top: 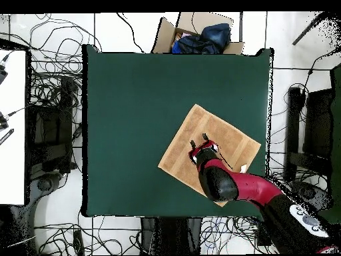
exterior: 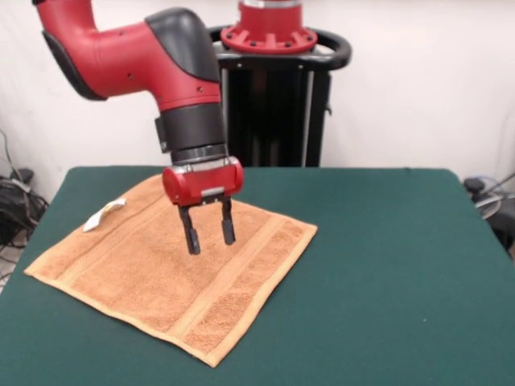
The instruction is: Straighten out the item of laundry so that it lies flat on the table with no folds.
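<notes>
The orange-tan towel (exterior: 153, 277) lies spread out flat on the dark green table (exterior: 386, 265), at its left side in the front view, with woven border bands and a small white tag (exterior: 105, 214) at its far left edge. In the overhead view the towel (top: 220, 133) lies as a tilted square toward the table's (top: 146, 100) right side. My gripper (exterior: 208, 238) hangs over the towel's middle, fingers open and empty, tips above the cloth. It also shows in the overhead view (top: 199, 141).
The black pedestal (exterior: 273, 104) stands behind the table's far edge. A cardboard box (top: 196, 35) with dark cloth sits beyond the table's edge opposite the robot. Cables cover the floor around the table. A white desk (top: 12, 127) stands at the left.
</notes>
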### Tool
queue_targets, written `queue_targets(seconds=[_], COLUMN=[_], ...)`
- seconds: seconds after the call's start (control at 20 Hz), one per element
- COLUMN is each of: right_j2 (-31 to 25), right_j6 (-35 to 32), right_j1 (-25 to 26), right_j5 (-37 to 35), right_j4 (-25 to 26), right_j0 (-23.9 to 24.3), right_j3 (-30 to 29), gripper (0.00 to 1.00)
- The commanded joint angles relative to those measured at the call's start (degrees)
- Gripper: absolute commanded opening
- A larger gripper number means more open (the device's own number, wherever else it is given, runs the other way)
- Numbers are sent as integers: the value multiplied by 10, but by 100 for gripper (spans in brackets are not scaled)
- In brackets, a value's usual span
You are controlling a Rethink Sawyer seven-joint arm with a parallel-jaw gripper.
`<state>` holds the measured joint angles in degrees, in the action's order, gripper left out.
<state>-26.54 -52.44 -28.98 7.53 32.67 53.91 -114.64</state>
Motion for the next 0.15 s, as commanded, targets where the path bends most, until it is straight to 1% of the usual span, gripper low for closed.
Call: queue_targets(seconds=[0.05, 0.15], right_j2=[47, 48], right_j6=[-154, -150], right_j1=[-3, 5], right_j5=[27, 28], right_j4=[-25, -21], right_j0=[-19, -18], right_j3=[-14, -10], gripper=[100, 100])
